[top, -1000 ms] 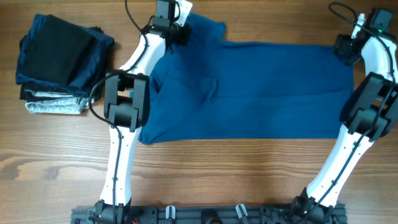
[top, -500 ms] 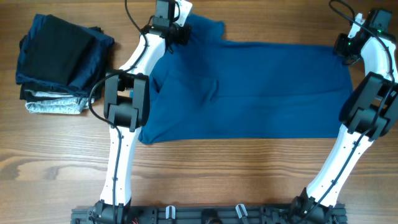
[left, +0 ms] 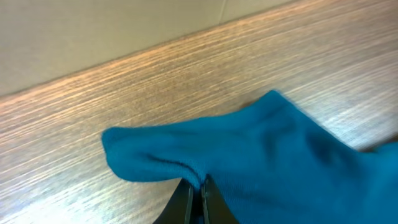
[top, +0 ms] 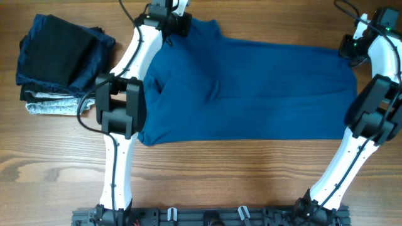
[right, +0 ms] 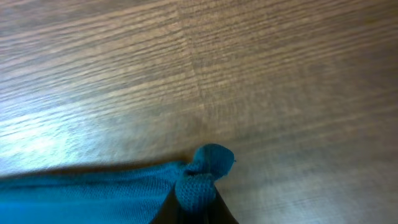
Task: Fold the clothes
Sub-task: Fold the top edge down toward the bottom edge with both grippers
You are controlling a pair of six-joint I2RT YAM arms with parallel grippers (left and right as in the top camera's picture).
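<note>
**Desk:** Where does the polo shirt (top: 251,88) lie?

**Photographer:** Spread across the far half of the wooden table (top: 251,182), running left to right. It lies mostly flat, with a small ridge left of centre. A stack of folded garments (top: 59,63) sits well apart at the far left.

**Desk:** And the two pincers?

**Photographer:** Both are clamped on cloth. The left gripper (left: 196,190) has its jaws pressed together on a pinch of fabric at the shirt's far-left corner, and a loose lobe of blue flops out beyond the tips. The right gripper (right: 194,198) bites the far-right corner, where a little knot of knit bulges above the closed jaws.

**Desk:** How is the cloth likely to handle?

**Photographer:** Soft and light, by the look of it. It droops and bunches wherever it is pinched, so it probably has no stiffness of its own. It should drape and follow whichever way the corners are carried. The knit looks matte, not slick, so a firm pinch ought to keep hold. The danger I see is the far edge sagging in the middle between the two grips, or the near edge dragging and wrinkling on the wood.

**Desk:** Best place to take it?

**Photographer:** The two far corners, as now, with both layers caught. Keeping that edge stretched straight should let it fold cleanly toward the near side.
</note>
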